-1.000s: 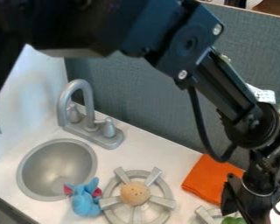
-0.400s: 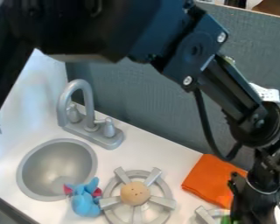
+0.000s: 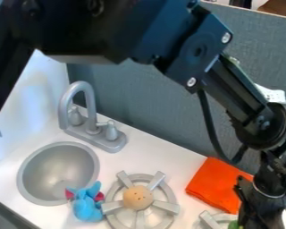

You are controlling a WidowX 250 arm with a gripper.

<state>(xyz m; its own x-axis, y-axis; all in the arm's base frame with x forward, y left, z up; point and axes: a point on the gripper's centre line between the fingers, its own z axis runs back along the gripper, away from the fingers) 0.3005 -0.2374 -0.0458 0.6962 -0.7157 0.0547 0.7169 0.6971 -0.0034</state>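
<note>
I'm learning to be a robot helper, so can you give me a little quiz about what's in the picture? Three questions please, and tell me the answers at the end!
1. Pick one: what colour is the cloth?
A. green
B. orange
C. grey

2. True or false: the robot's gripper is at the lower right of the picture.

3. Fill in the missing word: the round tan thing sits on top of a grey toy stove ____.

Key: 1. B; 2. true; 3. burner
</note>
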